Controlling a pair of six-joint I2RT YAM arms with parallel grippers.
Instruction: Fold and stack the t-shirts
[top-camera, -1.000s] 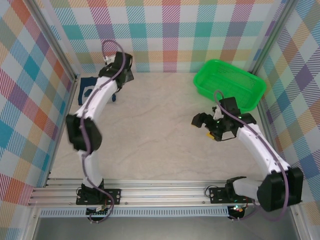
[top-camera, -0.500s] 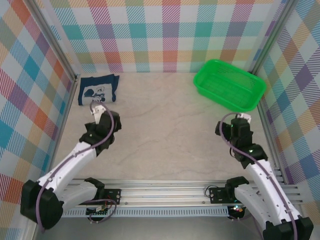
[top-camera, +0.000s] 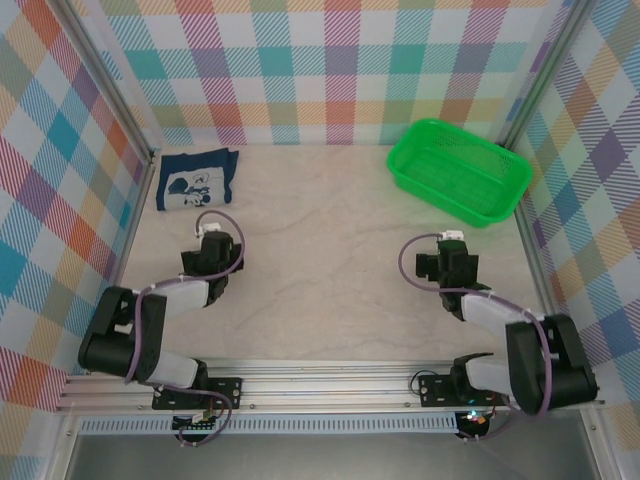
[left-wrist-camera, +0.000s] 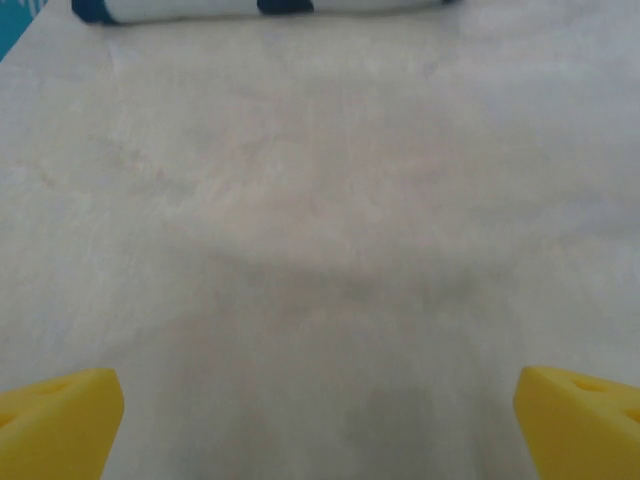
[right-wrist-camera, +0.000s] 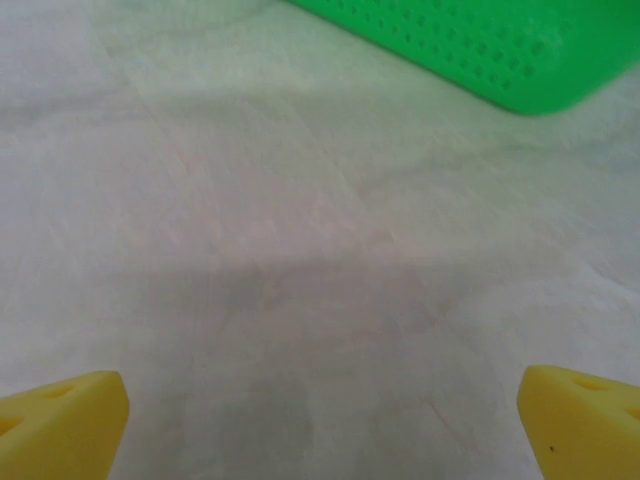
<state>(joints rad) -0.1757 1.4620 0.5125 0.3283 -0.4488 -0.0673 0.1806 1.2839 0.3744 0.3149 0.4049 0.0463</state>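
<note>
T-shirt (top-camera: 196, 180), navy with a pale cartoon print facing up, lies folded in the far left corner of the tabletop (top-camera: 330, 250), close against the left edge. From above, the green mesh basket (top-camera: 458, 170) sits in the far right corner, well apart from it. The left arm (top-camera: 160, 300) and right arm (top-camera: 500, 315) crouch low by the near edge.

The left wrist view catches just the shirt's near hem (left-wrist-camera: 180, 8). Its yellow pads (left-wrist-camera: 55, 425) sit far apart, so the left jaws are spread wide and hold nothing. The right wrist view shows the basket's wall (right-wrist-camera: 480, 45), and the right jaws are equally wide and empty. Open tabletop stretches between both arms and the far corners.
</note>
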